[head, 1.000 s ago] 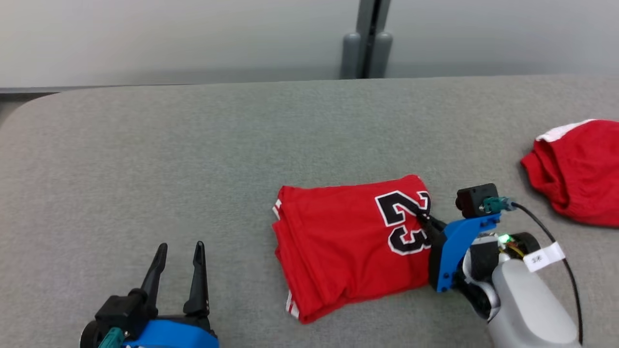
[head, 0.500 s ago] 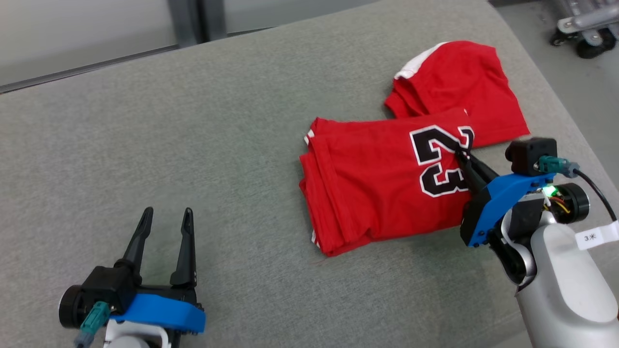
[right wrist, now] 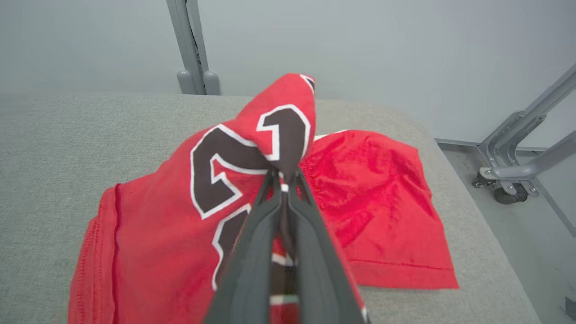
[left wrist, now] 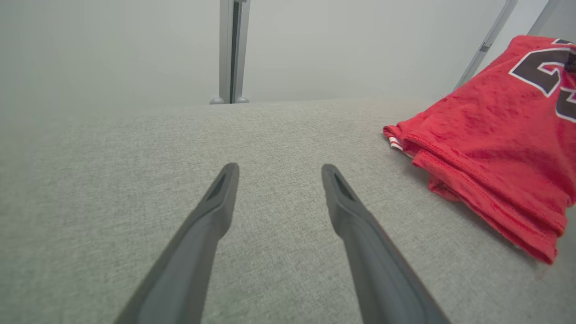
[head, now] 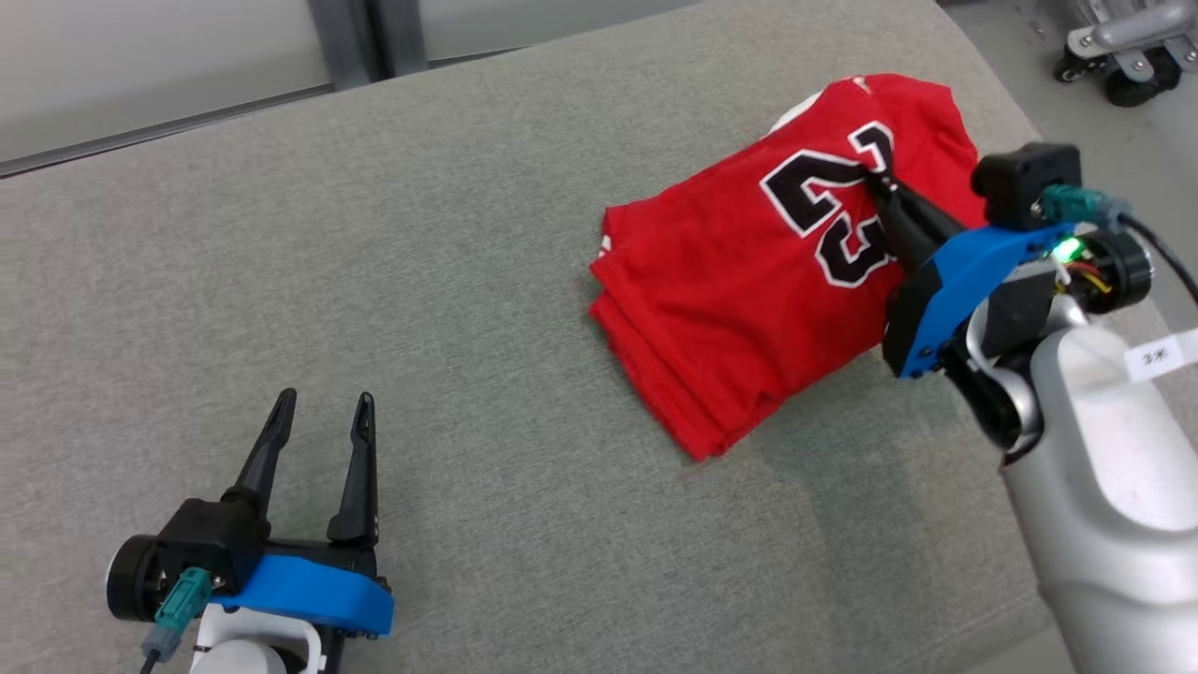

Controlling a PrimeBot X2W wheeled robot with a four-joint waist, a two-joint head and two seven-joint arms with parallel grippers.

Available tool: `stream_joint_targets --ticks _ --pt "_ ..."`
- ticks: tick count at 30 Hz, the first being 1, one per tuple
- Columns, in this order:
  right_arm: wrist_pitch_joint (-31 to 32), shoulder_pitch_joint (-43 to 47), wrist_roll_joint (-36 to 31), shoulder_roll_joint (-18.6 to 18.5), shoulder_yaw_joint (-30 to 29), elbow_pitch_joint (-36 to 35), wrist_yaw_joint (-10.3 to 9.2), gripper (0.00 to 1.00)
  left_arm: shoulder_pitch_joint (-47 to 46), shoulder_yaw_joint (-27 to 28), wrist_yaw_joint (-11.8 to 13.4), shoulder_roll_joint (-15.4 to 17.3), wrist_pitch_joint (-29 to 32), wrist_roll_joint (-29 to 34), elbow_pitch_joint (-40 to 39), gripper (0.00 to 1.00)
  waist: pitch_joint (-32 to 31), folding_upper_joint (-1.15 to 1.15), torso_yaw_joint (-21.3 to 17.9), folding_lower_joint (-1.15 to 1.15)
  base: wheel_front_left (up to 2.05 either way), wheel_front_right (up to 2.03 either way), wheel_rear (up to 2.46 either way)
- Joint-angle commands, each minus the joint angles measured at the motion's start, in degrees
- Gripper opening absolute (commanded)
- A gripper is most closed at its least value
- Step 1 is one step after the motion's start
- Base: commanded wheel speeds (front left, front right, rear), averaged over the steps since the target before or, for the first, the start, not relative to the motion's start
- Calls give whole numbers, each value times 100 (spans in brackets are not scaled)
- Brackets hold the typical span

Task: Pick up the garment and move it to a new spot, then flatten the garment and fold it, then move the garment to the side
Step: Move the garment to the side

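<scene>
The right gripper (head: 878, 180) is pinching the folded jersey (head: 749, 309) by its numbered edge, near another red garment (right wrist: 382, 216); the left gripper (head: 318, 417) is waiting wide open. Likely the move-aside step; next calls for a flat set-down.

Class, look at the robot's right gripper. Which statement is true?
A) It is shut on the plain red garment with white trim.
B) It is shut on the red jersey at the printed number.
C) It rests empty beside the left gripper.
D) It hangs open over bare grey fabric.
B: the right gripper is closed on the red jersey at its black number, and the pinched end stands up in a peak.
</scene>
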Motion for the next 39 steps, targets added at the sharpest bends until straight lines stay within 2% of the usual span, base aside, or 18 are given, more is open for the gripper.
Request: stream_joint_targets --ticks 1,6,11,15,16,17,18,27,39 --pt "87 -222 -66 -148 -53 81 -2 0 -58 -13 13 -16 -31 -30 -17 100 6 0 115 -1 0 0 0" --pt "434 -597 -230 -723 -294 323 -2 0 -46 -29 41 -83 -90 -61 19 100 -22 0 449 -1 0 0 0" --pt "716 -724 -438 -1292 -842 455 -2 0 -49 -43 14 -114 -142 -82 66 100 65 0 717 -1 0 0 0" --pt "880 -719 -690 -1492 -1266 602 -2 0 -133 -72 -9 -128 -164 -69 85 100 157 0 862 -1 0 0 0" --pt "880 -694 -768 -1480 -1361 647 -2 21 -150 -77 -16 -126 -166 -61 92 100 176 0 888 -1 0 0 0" --pt "864 -666 -851 -1451 -1485 693 -2 47 -162 -84 -21 -128 -172 -58 98 100 194 0 913 -1 0 0 0" --pt "831 -637 -911 -1405 -1586 742 -2 100 -170 -90 -22 -131 -174 -59 107 100 207 0 934 -1 0 0 0" --pt "624 -448 -1256 -1002 -1972 988 -2 100 -216 -83 -26 -132 -219 -96 191 100 165 0 1023 -1 0 0 0" --pt "-188 -340 -1100 -607 -1240 669 -2 100 -78 63 75 -231 -313 -194 208 100 -318 0 1192 -1 0 0 0"
